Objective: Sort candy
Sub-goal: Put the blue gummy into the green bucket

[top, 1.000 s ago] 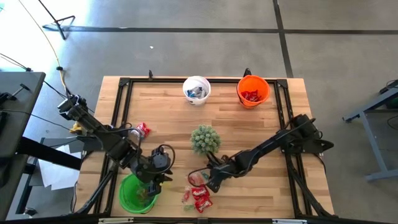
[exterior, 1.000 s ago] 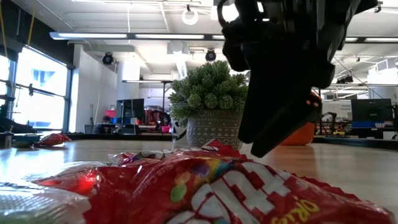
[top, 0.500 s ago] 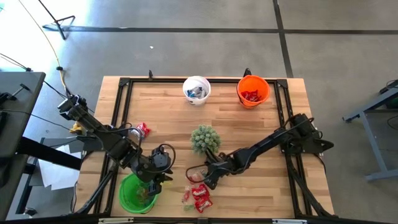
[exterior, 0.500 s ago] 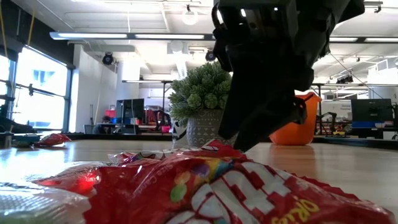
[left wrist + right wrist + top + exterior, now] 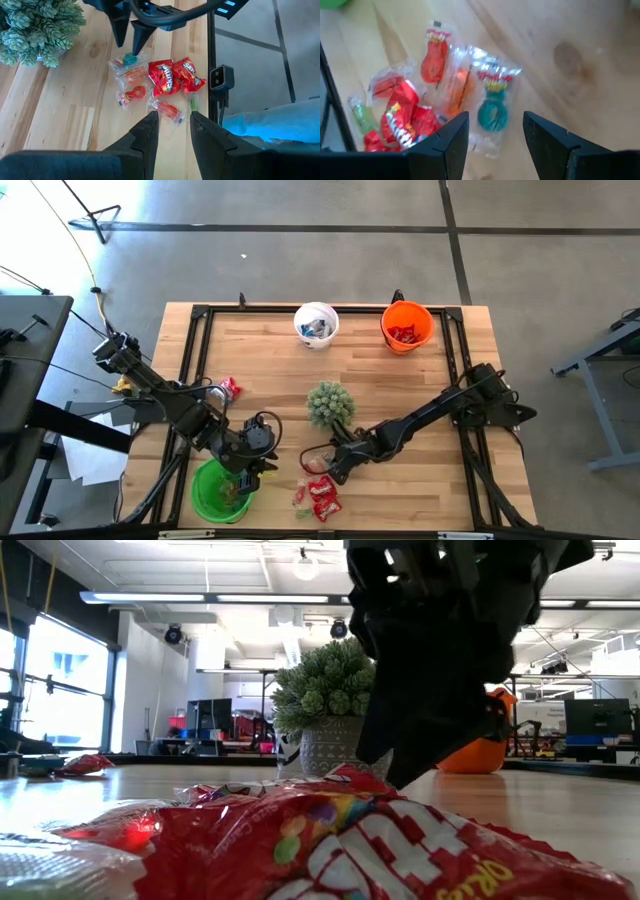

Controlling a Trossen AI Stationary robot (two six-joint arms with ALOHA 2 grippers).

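The candy pile (image 5: 315,485) lies on the wood near the table's near edge: red packets (image 5: 172,77), clear wrappers with orange and red pieces, and a clear packet holding a teal ring (image 5: 492,114). My right gripper (image 5: 495,121) is open, pointing down, with a finger on either side of the teal-ring packet, just above it; the left wrist view also shows this gripper (image 5: 128,44) over the packet (image 5: 129,60). My left gripper (image 5: 173,117) is open and holds nothing, hovering by the green bucket (image 5: 212,495) to the pile's left. One red candy (image 5: 229,388) lies apart, farther left.
A green spiky plant in a pot (image 5: 330,404) stands just beyond the pile. A white bucket (image 5: 316,323) and an orange bucket (image 5: 406,326) with candy inside stand at the far edge. A dark frame rail (image 5: 210,75) runs along the table's near edge.
My right gripper has moved only slightly, keeping low over the candy pile, staying open. The candy and my left arm have kept still.
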